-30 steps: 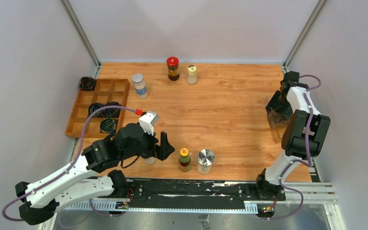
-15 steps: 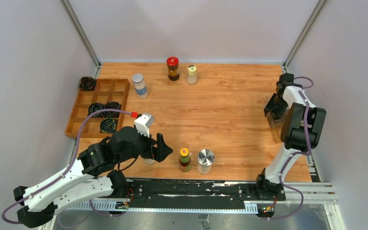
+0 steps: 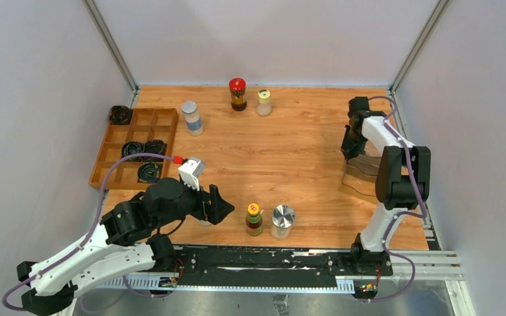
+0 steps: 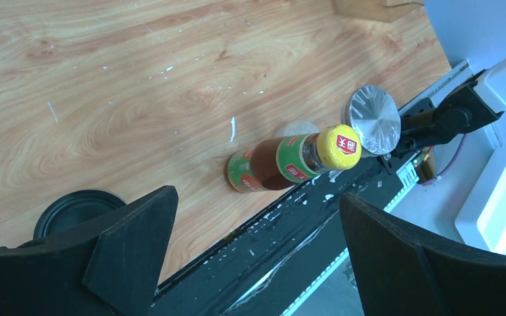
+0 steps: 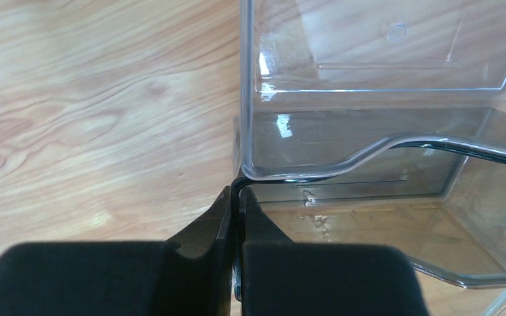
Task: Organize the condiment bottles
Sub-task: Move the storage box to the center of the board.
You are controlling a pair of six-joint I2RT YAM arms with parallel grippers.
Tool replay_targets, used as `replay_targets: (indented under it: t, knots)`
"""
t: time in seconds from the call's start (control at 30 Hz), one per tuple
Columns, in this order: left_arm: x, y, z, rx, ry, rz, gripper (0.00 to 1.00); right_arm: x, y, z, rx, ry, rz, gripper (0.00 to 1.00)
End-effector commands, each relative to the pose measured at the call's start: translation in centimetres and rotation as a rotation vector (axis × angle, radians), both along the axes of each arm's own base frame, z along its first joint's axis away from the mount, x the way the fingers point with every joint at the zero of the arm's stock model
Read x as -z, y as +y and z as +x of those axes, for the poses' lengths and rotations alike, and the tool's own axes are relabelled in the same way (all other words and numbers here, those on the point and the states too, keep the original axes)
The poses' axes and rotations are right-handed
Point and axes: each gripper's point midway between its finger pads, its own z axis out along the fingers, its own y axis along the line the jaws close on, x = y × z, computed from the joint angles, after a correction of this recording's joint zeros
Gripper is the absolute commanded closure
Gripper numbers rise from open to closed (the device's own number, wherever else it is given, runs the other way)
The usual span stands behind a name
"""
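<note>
My right claw [image 5: 237, 197] is pinched shut on the thin rim of the clear bin [image 5: 303, 176] at the three o'clock edge of the table [image 5: 105, 99]. I judge I should drag it low and level, lest the slick plastic slip or tip. My left claw [image 4: 257, 201] gapes empty by the sauce bottle [image 4: 283, 161] and silver-lidded jar [image 4: 373, 120] at six o'clock.

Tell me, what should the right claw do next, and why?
Probably drag the clear bin toward the middle: the right gripper is shut on its wall, and it sits empty near the right side of the table, far from the sauce bottle.
</note>
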Motion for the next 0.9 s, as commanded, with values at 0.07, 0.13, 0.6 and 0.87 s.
replay_targets:
  t: [0.07,0.13,0.6,0.87]
  knots:
    - [0.4,0.8,-0.3,-0.020,0.010,-0.013,0.00,-1.7,6.0,0.5,-0.132,-0.033,-0.020,1.00]
    - [0.4,1.0,-0.4,-0.022,0.011,-0.014,0.00,-1.8,7.9,0.8,-0.171,-0.038,-0.020,1.00]
    - [0.5,2.0,-0.8,-0.037,0.014,-0.014,0.00,-2.9,20.8,3.9,-0.346,-0.081,0.018,1.00]
    - [0.8,2.3,-0.8,-0.054,0.015,-0.009,0.00,-3.2,25.6,5.0,-0.375,-0.102,0.045,1.00]
